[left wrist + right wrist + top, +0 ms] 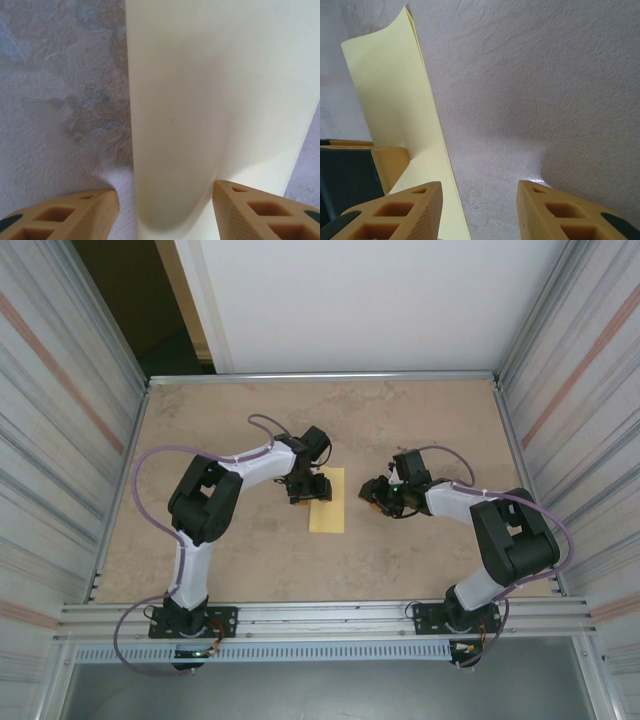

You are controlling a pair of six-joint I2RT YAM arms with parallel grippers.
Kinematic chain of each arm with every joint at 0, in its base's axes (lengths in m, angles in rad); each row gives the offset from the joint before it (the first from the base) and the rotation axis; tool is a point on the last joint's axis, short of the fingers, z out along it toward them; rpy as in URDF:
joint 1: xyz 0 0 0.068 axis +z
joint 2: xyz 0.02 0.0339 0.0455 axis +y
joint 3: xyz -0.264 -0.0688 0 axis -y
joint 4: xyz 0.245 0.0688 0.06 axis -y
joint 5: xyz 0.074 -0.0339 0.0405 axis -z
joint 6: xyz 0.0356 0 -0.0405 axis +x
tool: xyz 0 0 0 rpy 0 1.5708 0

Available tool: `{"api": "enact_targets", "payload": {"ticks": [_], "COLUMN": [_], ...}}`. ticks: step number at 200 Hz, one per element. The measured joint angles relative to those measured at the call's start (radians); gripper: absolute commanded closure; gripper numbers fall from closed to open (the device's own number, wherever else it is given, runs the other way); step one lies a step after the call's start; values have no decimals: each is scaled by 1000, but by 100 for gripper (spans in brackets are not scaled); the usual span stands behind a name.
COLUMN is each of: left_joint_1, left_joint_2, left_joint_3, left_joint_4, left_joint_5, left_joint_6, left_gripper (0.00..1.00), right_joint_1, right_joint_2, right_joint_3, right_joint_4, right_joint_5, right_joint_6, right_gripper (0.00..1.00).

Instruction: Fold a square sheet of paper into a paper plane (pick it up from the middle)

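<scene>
The square sheet of paper (330, 512), pale yellow, lies mid-table doubled over into a narrow strip. My left gripper (303, 488) stands at its left long edge. In the left wrist view the sheet (210, 100) bulges up in a soft rounded fold between the open jaws of that gripper (165, 215). One finger (260, 210) rests on the paper and the other finger (65, 215) is on the bare table, clear of the fold. My right gripper (374, 496) hovers open just right of the sheet (390, 90), bare table between its fingertips (480, 210).
The speckled beige table (420, 430) is boxed in by ribbed side walls (60, 440) and a white back panel (360, 300). A metal rail (330, 615) with both arm bases runs along the near edge. The left gripper's finger (390, 162) is near my right gripper.
</scene>
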Motion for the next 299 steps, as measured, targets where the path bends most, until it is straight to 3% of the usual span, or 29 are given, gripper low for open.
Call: {"api": "enact_targets", "payload": {"ticks": [116, 168, 234, 299], "left_joint_1": [0, 0, 0, 0], "left_joint_2": [7, 9, 10, 10], "left_joint_3": [9, 11, 11, 11], "left_joint_4": [-10, -11, -10, -10], "left_joint_5": [1, 2, 2, 2], "left_joint_6": [-8, -15, -25, -27], "left_gripper": [42, 41, 41, 41], "right_joint_1": [10, 66, 97, 114], "right_joint_2": [5, 41, 98, 222], "right_joint_3": [0, 29, 77, 177], "right_joint_4": [15, 37, 75, 87], "right_joint_5": [-13, -39, -74, -117], "right_joint_6": [0, 0, 2, 1], "right_gripper": [59, 60, 83, 96]}}
